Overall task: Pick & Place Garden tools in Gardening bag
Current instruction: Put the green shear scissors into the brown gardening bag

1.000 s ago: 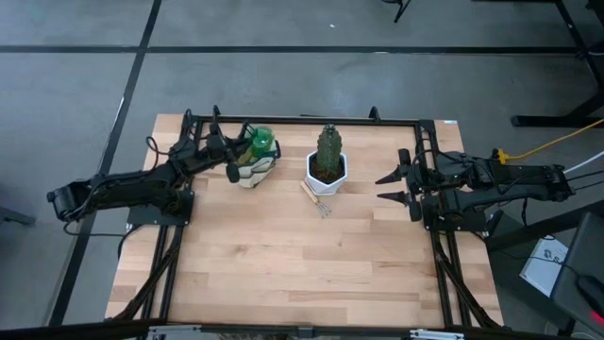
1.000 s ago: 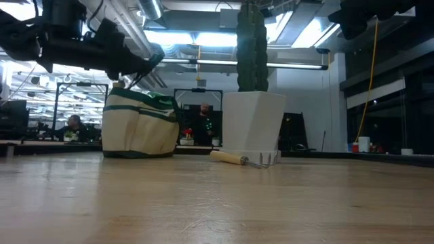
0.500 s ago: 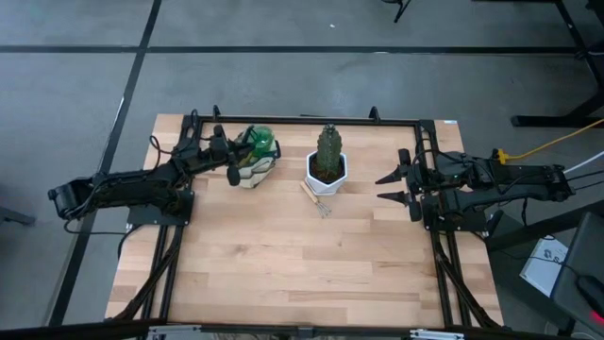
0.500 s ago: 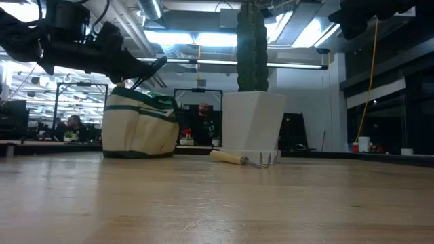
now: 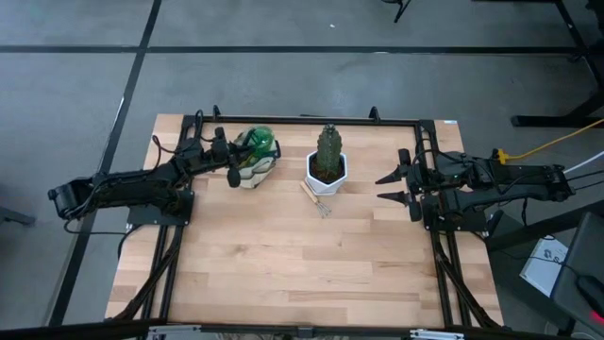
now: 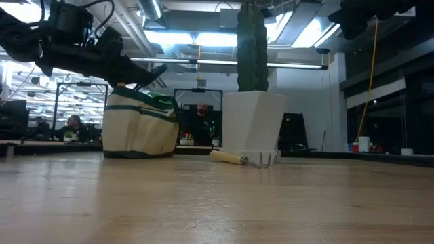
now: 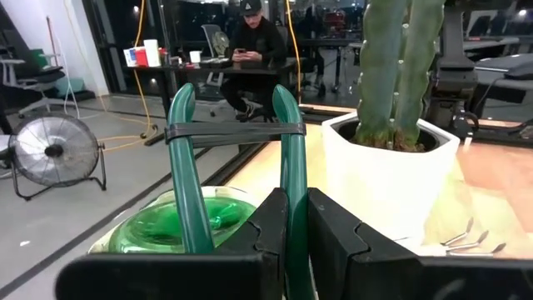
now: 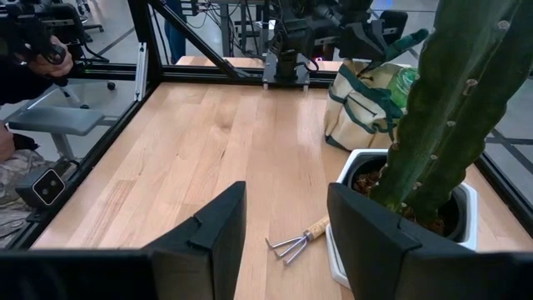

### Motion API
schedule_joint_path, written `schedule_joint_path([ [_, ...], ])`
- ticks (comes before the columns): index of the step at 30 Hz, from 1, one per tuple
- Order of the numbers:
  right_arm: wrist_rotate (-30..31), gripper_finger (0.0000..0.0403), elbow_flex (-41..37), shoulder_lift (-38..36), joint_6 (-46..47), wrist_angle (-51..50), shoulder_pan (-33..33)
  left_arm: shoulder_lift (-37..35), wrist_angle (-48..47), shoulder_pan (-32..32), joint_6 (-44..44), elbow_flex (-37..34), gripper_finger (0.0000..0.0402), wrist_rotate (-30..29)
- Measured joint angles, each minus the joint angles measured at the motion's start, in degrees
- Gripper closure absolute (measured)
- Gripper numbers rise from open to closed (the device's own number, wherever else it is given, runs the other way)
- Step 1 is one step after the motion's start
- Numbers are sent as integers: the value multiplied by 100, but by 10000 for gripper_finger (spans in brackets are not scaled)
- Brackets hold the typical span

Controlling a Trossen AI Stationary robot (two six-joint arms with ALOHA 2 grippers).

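The beige gardening bag [image 5: 251,171] with green trim stands at the table's far left, also in the low view [image 6: 139,129]. The green spray bottle [image 5: 261,144] sits in it. My left gripper [image 5: 233,162] is over the bag's left side, shut on a pair of green-handled shears [image 7: 287,158] that stand handles-up in the bag. The wooden-handled hand fork [image 5: 316,200] lies flat on the table by the pot's near side. The trowel is out of view. My right gripper [image 5: 392,186] is open and empty at the table's right. My left gripper pinches one green handle of the shears [image 7: 293,200] between its two fingers. The other handle [image 7: 185,167] stands free beside it, tied to the first by a dark band. The fingers come from the table's left, slanting down. The blade end is hidden in the bag.
A white hexagonal pot [image 5: 326,173] with a tall green cactus [image 5: 328,146] stands right of the bag at the table's far middle. Bare wood spreads over the near half of the table [image 5: 302,264]. People sit in the room beyond the table.
My left gripper, still shut on the shears, has sunk a little toward the bag's top. The bag, the fork and the pot have stayed put.
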Motion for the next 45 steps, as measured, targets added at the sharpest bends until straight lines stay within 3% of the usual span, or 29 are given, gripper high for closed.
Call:
schedule_joint_path([
  [23, 2, 231, 0, 1, 0, 1, -1, 0, -421, 0, 224, 4, 375, -44],
  [31, 2, 231, 0, 2, 2, 0, 2, 0, -136, 0, 919, 2, 375, 20],
  [34, 2, 231, 0, 2, 2, 0, -1, 0, 3, 0, 1132, 2, 375, 358],
  [45, 2, 231, 0, -1, 2, 0, -1, -4, -428, 202, 1016, 4, 375, 294],
])
